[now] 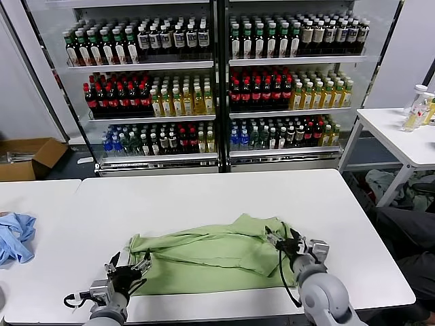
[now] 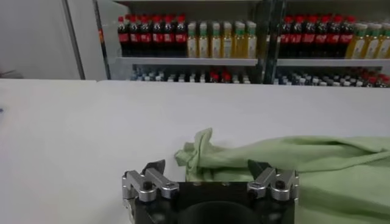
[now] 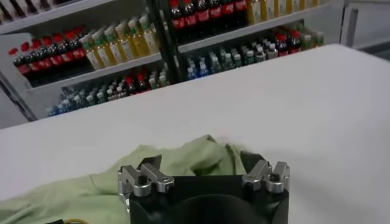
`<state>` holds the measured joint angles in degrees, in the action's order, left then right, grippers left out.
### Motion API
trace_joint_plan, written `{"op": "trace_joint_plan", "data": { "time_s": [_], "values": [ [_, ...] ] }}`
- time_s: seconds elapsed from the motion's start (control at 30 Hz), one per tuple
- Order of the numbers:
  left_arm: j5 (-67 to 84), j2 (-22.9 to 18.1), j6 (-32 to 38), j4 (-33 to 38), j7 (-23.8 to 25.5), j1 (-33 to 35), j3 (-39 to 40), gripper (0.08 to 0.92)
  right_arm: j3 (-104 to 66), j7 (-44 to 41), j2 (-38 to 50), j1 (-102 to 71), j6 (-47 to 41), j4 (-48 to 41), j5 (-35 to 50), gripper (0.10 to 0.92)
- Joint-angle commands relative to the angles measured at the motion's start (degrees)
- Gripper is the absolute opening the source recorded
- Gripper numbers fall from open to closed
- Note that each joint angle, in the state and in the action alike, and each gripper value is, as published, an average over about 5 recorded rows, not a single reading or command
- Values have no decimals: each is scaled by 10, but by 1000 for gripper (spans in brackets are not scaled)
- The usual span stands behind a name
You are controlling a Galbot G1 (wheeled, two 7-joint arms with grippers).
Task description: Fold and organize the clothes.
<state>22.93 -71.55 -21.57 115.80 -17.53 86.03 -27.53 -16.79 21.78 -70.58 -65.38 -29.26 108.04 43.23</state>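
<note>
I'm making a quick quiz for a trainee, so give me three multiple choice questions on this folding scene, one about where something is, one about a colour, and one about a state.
1. Where does the blue garment lie?
A. On the far left table edge
B. On top of the green shirt
C. On the shelf

2. What colour is the shirt between the two arms?
A. White
B. Light green
C. Red

3. How do the jaws of the left gripper and right gripper stand?
A. Both shut on the shirt
B. Only the left open
C. Both open, holding nothing

Answers: 1 A, the head view shows it at the left edge, apart from the shirt. 2 B, the cloth is pale green in every view. 3 C, both wrist views show spread jaws with no cloth between them.
</note>
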Motion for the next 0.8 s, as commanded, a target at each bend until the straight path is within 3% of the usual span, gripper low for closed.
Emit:
{"op": "trace_joint_plan", "data": {
  "time_s": [0.03, 0.67, 0.8],
  "values": [
    [-9, -13, 1, 1, -7, 3, -1, 823, 17, 9, -31, 53, 6, -66, 31, 758],
    [4, -11, -1, 0, -5, 3, -2, 823, 9, -13, -2, -19, 8, 11, -45, 196],
    [7, -9, -1, 2, -5, 4, -3, 822, 2, -21, 11, -35, 6, 33, -65, 122]
  ]
}}
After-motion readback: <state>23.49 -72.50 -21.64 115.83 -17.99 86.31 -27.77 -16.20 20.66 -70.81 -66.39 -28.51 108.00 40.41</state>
